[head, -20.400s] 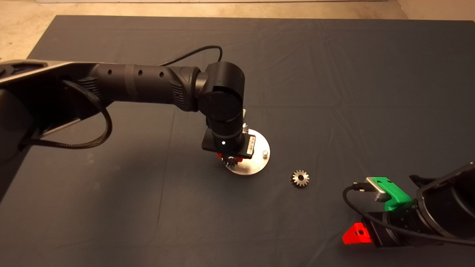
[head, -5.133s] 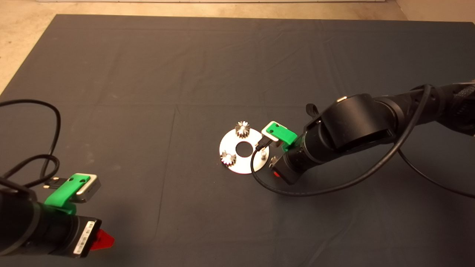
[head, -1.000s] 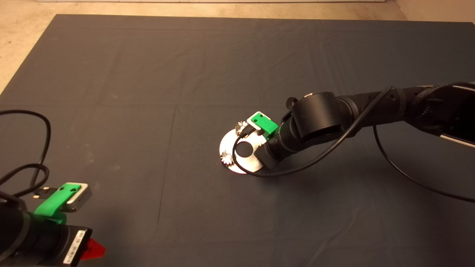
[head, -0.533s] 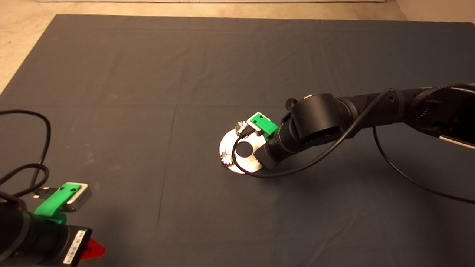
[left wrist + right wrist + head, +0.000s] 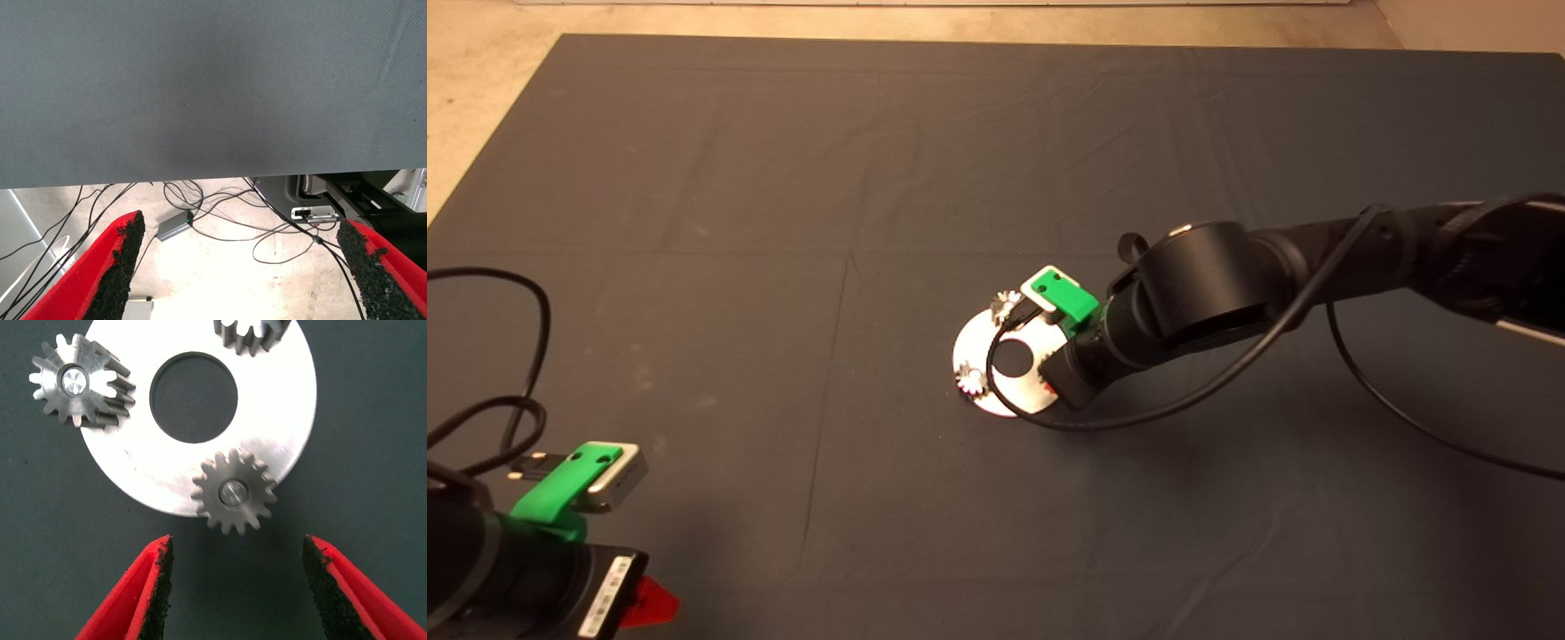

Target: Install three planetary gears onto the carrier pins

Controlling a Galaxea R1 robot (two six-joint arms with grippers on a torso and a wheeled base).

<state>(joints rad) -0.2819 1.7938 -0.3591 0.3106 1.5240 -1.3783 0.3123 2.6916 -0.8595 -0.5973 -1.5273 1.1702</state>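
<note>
- Right wrist view: the right tool (image 5: 233, 587) hovers with its red fingers (image 5: 143, 593) apart, holding nothing, close to the nearest planetary gear (image 5: 233, 492).
- That gear sits on its carrier pin (image 5: 233, 493) at the disc (image 5: 267, 407) edge; a second gear (image 5: 77, 383) sits on its pin at upper left, and a third (image 5: 253, 333) is cut by the top edge.
- Head view: the disc (image 5: 1005, 404) lies at the centre of the tabletop (image 5: 783, 222), under the right arm.
- The left tool (image 5: 649, 600) waits at lower left, its fingers (image 5: 113, 267) apart and empty.
</note>
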